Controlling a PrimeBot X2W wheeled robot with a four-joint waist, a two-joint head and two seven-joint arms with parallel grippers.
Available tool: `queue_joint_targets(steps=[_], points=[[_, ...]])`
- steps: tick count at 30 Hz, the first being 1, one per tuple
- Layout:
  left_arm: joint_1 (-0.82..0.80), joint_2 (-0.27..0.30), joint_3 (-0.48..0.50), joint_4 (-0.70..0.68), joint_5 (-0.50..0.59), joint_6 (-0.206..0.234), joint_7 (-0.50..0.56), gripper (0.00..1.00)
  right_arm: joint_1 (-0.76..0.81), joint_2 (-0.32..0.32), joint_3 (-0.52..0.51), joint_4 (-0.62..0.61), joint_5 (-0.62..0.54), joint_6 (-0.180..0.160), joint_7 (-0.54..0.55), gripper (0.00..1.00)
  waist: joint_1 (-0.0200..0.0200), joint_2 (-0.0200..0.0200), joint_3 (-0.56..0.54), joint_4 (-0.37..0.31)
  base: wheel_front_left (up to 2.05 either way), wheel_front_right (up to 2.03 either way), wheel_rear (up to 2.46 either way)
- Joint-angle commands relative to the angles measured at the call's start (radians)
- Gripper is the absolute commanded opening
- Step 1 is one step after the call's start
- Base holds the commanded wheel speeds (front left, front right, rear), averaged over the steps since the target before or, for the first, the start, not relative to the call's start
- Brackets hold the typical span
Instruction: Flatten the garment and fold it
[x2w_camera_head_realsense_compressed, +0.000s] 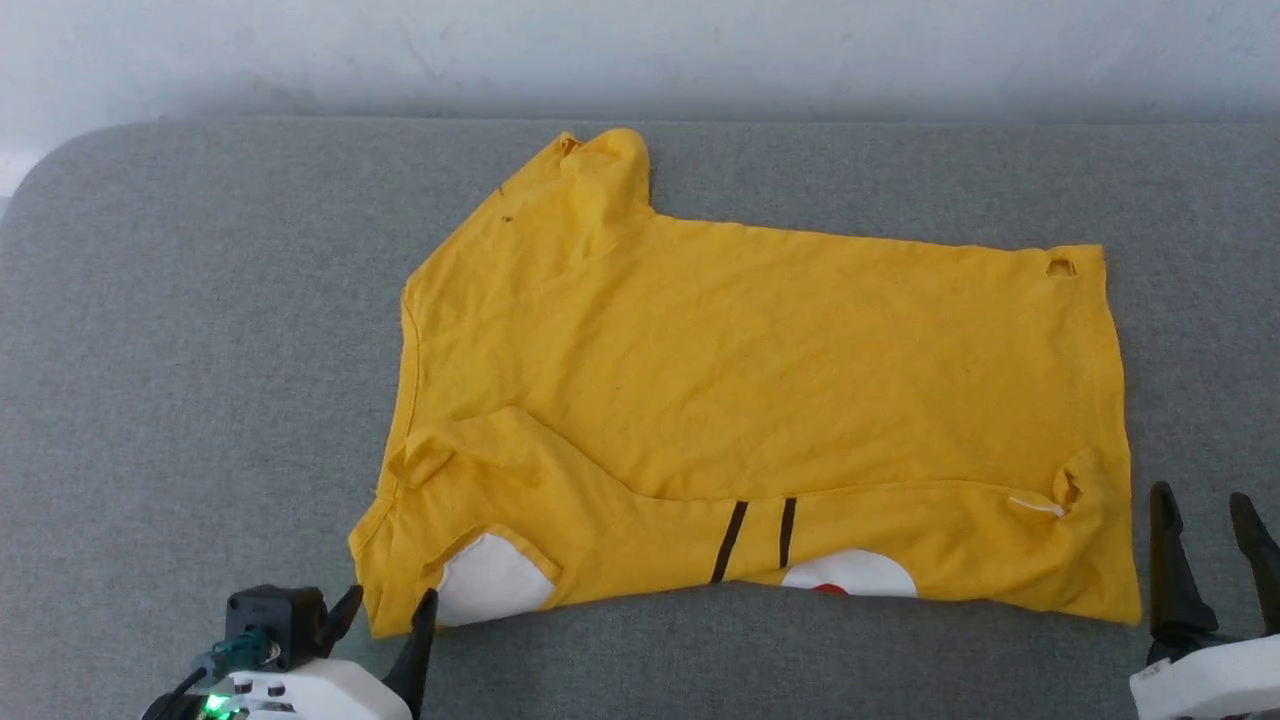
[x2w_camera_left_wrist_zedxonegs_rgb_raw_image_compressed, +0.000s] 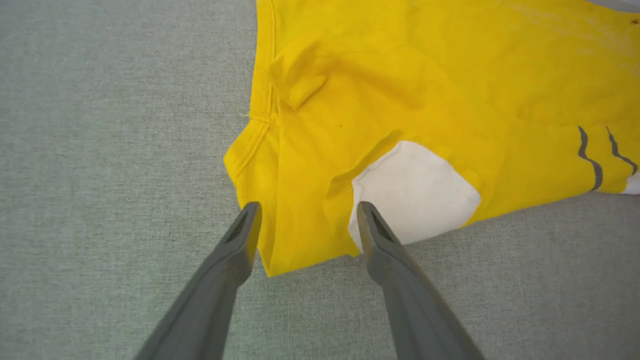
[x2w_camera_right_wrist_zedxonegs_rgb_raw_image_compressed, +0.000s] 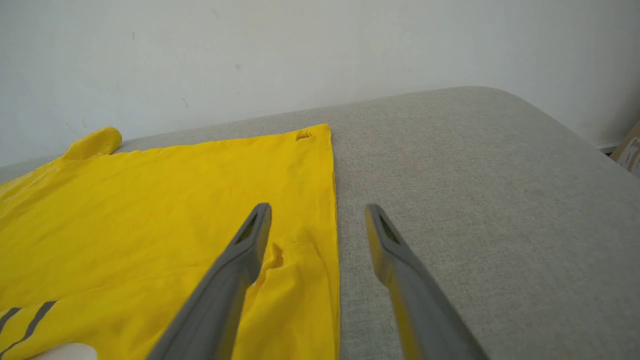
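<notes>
Left gripper (x2w_camera_head_realsense_compressed: 392, 600), jaws apart, brackets the garment's (x2w_camera_head_realsense_compressed: 760, 400) near-left corner, and I see my right gripper (x2w_camera_head_realsense_compressed: 1200, 500), also spread, just beside its near-right corner, long axis along the cushion's (x2w_camera_head_realsense_compressed: 200, 350) near edge

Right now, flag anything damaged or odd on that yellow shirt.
The bright yellow cotton T-shirt has one small hole by its right edge, at the far corner, and a bunched-up pucker nearer. Its near edge is folded over, showing white patches.
</notes>
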Motion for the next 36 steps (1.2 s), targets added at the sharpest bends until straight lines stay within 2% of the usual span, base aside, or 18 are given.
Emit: queue_joint_targets(steps=[1, 3, 11, 16, 17, 18, 19, 28, 36], points=[[-0.009, -0.003, 0.001, 0.007, -0.003, 0.015, 0.008, 1.0, -0.014, 0.003, 0.001, 0.001, -0.003, -0.001, -0.003, 1.0, -0.0001, -0.0001, 0.011, -0.004, 0.0, 0.0, 0.0], [-0.007, -0.011, 0.004, 0.017, -0.007, 0.03, 0.014, 1.0, -0.016, 0.003, 0.001, 0.001, -0.003, -0.001, -0.002, 1.0, -0.0001, -0.0001, 0.019, -0.004, 0.0, 0.0, 0.0], [-0.015, -0.039, -0.001, 0.075, -0.046, 0.041, 0.056, 1.0, -0.02, 0.003, 0.009, -0.01, -0.007, -0.001, 0.017, 1.0, -0.0001, -0.0001, 0.04, 0.004, 0.0, 0.0, 0.0], [-0.044, -0.054, -0.012, 0.105, -0.062, 0.019, 0.064, 1.0, -0.026, 0.003, 0.011, -0.023, -0.011, -0.001, 0.032, 1.0, -0.0001, -0.0001, 0.052, 0.01, 0.0, 0.0, 0.0], [-0.052, -0.057, -0.017, 0.111, -0.065, 0.008, 0.062, 0.94, -0.027, 0.003, 0.011, -0.026, -0.012, -0.001, 0.035, 1.0, -0.0001, -0.0001, 0.054, 0.01, 0.0, 0.0, 0.0], [-0.06, -0.062, -0.017, 0.117, -0.069, -0.002, 0.056, 0.41, -0.029, 0.003, 0.011, -0.028, -0.012, -0.001, 0.037, 1.0, -0.0001, -0.0001, 0.056, 0.011, 0.0, 0.0, 0.0], [-0.068, -0.067, -0.015, 0.123, -0.072, -0.009, 0.046, 0.0, -0.03, 0.003, 0.012, -0.031, -0.013, -0.001, 0.039, 1.0, -0.0001, -0.0001, 0.057, 0.011, 0.0, 0.0, 0.0], [-0.06, -0.062, 0.023, 0.136, -0.11, -0.032, 0.004, 0.0, -0.037, 0.003, -0.002, -0.077, -0.027, -0.001, 0.102, 1.0, -0.0001, -0.0001, 0.058, -0.002, 0.0, 0.0, 0.0], [-0.017, -0.037, 0.053, 0.056, -0.116, -0.006, -0.006, 0.0, 0.003, 0.003, -0.076, -0.125, -0.081, -0.001, 0.403, 1.0, -0.0001, -0.0001, 0.06, -0.002, 0.0, 0.0, 0.0]])
